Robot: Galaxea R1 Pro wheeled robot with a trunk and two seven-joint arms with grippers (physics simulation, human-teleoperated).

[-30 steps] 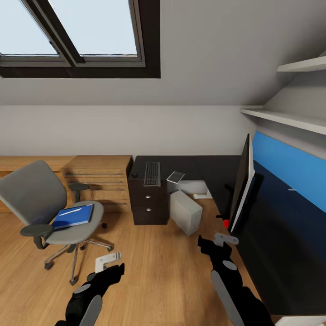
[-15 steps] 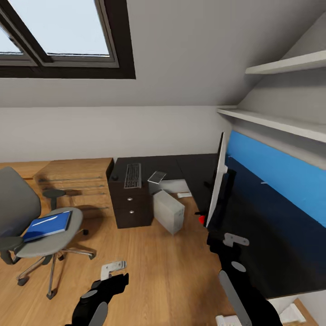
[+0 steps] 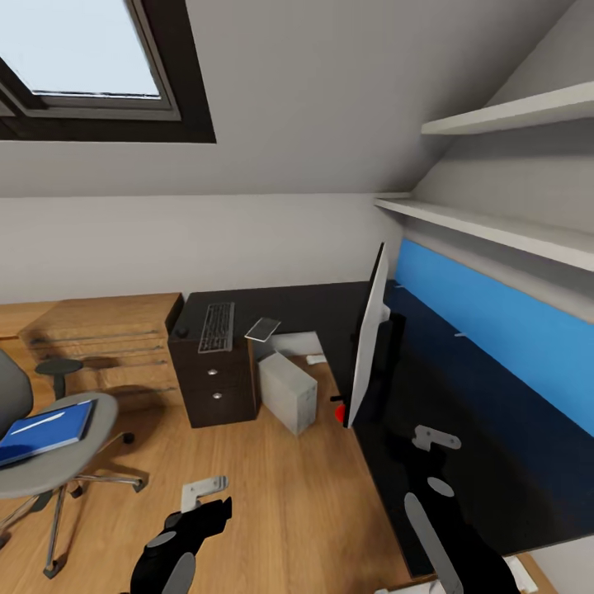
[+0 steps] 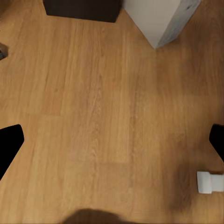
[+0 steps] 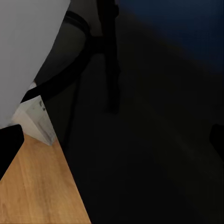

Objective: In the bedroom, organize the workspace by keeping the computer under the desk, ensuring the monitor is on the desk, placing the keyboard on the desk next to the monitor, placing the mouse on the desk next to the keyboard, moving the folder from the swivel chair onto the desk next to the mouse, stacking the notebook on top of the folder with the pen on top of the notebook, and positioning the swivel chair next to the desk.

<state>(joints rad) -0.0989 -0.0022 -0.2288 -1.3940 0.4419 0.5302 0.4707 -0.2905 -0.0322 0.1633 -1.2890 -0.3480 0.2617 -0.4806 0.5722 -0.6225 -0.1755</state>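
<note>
The black desk (image 3: 495,462) runs along the blue back panel, and the monitor (image 3: 368,334) stands on it edge-on to me, pale back (image 5: 28,51) toward my right wrist. On the dark end section lie the keyboard (image 3: 216,326), the small dark mouse (image 3: 181,332) and the pale notebook (image 3: 262,329). The computer (image 3: 289,393) stands on the floor by the desk. At the far left, the blue folder (image 3: 45,429) rests on the swivel chair (image 3: 49,466). The pen is too small to tell. My left gripper (image 3: 205,495) hangs open over bare floor (image 4: 112,144). My right gripper (image 3: 434,440) is open above the desk edge (image 5: 112,144).
A dark drawer cabinet (image 3: 216,384) stands under the keyboard end, with low light-wood cabinets (image 3: 107,338) to its left. White shelves (image 3: 495,227) run above the blue panel (image 3: 495,330). Open wood floor (image 3: 280,495) lies between chair and desk. A skylight (image 3: 82,58) sits in the sloping wall.
The camera has swung to the right, so the whole scene has shifted left and the chair now sits at the picture's left edge. My right gripper now hangs over the desk top.
</note>
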